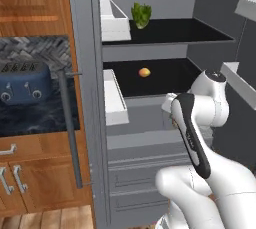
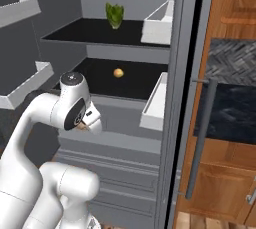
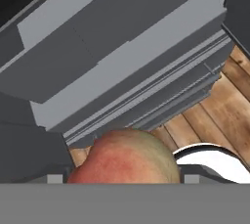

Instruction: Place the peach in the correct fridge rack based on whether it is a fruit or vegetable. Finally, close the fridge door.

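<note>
The fridge stands open, its grey interior facing the robot. The peach [image 3: 128,157] sits large at the bottom of the hand view, red-pink with a greenish-yellow side, lodged between the two dark finger tips [image 3: 54,178], which close in on either side of it (the grip looks snug, with no gap showing). In the right base view a sliver of the fruit [image 2: 81,126] peeks out beneath the white wrist, in front of the grey drawer fronts below the lower shelf. The gripper [image 2: 86,123] hangs there, well short of the shelves and lower than both of them; in the left base view the hand [image 1: 172,115] is turned away and the fingers themselves are hidden behind the forearm.

Two glossy black boards span the fridge. The upper fridge rack [image 1: 185,30] carries a leafy green vegetable [image 1: 141,14] toward its back left, beside a white bin [image 1: 114,20]. The lower fridge rack [image 1: 170,75] holds a small orange-yellow round fruit [image 1: 144,72] near its middle, with a second white bin [image 1: 114,98] at its left end. The same layout shows mirrored from the other side: the greens [image 2: 114,15] above, the orange fruit [image 2: 118,73] below.

The hand view looks down past the peach at grey drawer fronts and a strip of wooden floor [image 3: 229,105]. To the left of the fridge, wooden cabinets frame a blue toaster [image 1: 24,85].
</note>
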Controlling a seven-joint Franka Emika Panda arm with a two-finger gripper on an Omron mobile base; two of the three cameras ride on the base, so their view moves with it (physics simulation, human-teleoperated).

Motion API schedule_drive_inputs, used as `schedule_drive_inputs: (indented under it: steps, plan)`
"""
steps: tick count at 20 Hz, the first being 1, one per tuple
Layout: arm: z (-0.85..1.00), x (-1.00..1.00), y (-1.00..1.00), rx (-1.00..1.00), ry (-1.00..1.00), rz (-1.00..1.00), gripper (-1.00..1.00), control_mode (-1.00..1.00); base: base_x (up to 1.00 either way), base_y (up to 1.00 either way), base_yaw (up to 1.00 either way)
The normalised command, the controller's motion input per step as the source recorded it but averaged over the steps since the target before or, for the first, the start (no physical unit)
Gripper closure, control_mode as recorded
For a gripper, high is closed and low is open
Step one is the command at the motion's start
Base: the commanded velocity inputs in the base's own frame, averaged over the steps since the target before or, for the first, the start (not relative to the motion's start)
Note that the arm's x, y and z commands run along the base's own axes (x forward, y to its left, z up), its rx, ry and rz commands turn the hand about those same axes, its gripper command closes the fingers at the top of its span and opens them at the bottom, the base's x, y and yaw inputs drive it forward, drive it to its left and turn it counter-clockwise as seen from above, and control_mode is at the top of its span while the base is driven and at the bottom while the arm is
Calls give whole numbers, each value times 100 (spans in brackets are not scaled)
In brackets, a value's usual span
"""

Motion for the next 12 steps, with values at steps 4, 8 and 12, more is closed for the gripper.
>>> schedule_drive_inputs:
  steps: [4,8,12]
  plan:
    - [0,0,0,0,0,0,100,100,67,0,-5]
    - [0,0,0,0,0,0,100,100,65,0,-3]
    - [5,46,0,-11,-7,0,100,-100,16,0,0]
